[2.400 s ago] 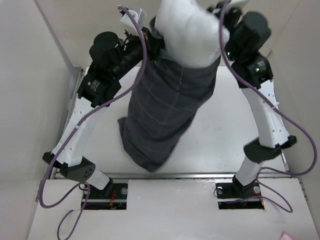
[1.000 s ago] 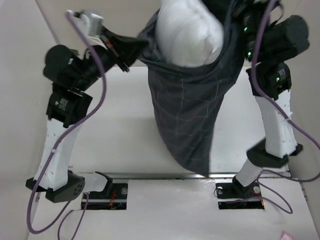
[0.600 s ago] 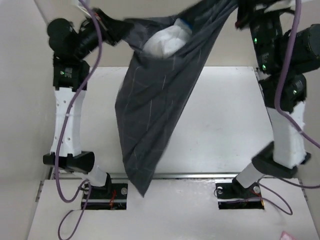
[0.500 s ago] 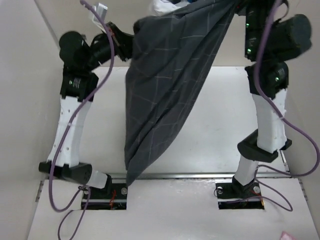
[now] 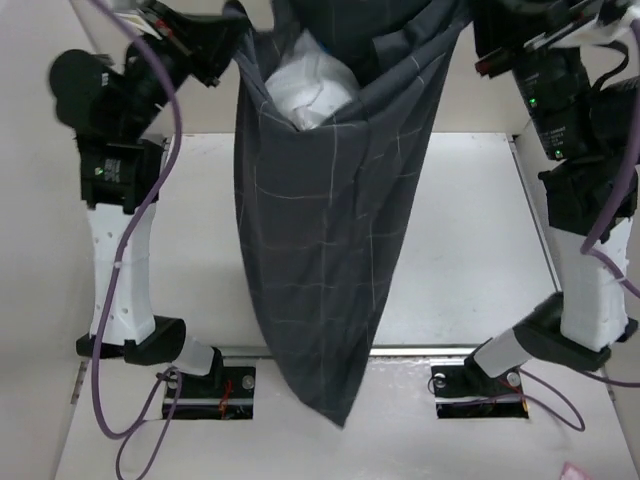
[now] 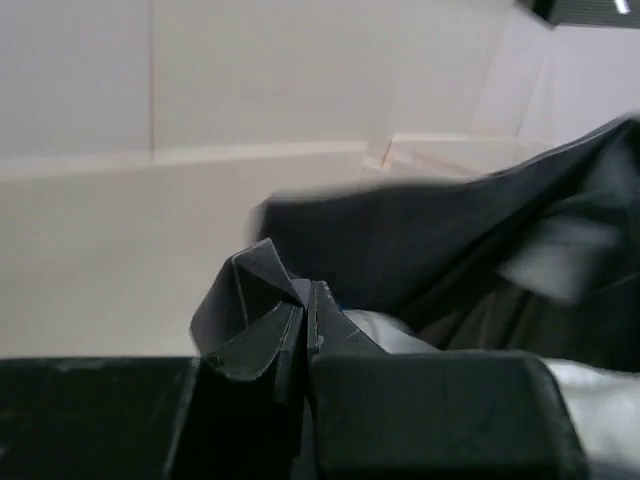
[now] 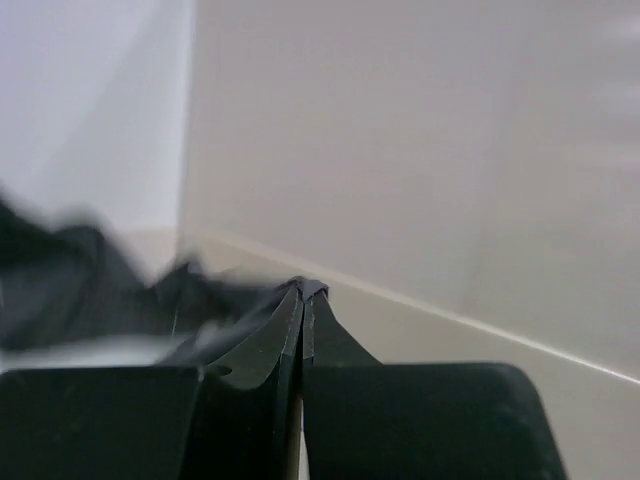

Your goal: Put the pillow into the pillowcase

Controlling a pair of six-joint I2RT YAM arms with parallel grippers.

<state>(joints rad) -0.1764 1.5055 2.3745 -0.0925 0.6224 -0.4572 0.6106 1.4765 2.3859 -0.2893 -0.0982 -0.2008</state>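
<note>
The dark charcoal pillowcase (image 5: 330, 250) with a thin light grid hangs lifted high between both arms, its closed end dangling down past the table's near edge. The white pillow (image 5: 305, 92) sits inside its open mouth, only its top showing. My left gripper (image 5: 228, 30) is shut on the left rim of the pillowcase mouth; in the left wrist view (image 6: 305, 300) fabric is pinched between the jaws, with pillowcase cloth (image 6: 480, 250) beyond. My right gripper (image 5: 470, 22) is shut on the right rim; in the right wrist view (image 7: 302, 295) a fold of dark cloth is pinched at its tips.
The white table (image 5: 480, 230) lies below, with walls on the left (image 5: 40, 250), right and back. The arm bases (image 5: 210, 385) sit at the near edge, with purple cables trailing near both arms.
Both grippers have kept hold of the rim and shaken the pillowcase upward. The pillow has sunk from standing well out of the mouth to sitting lower inside. The sack now hangs straighter.
</note>
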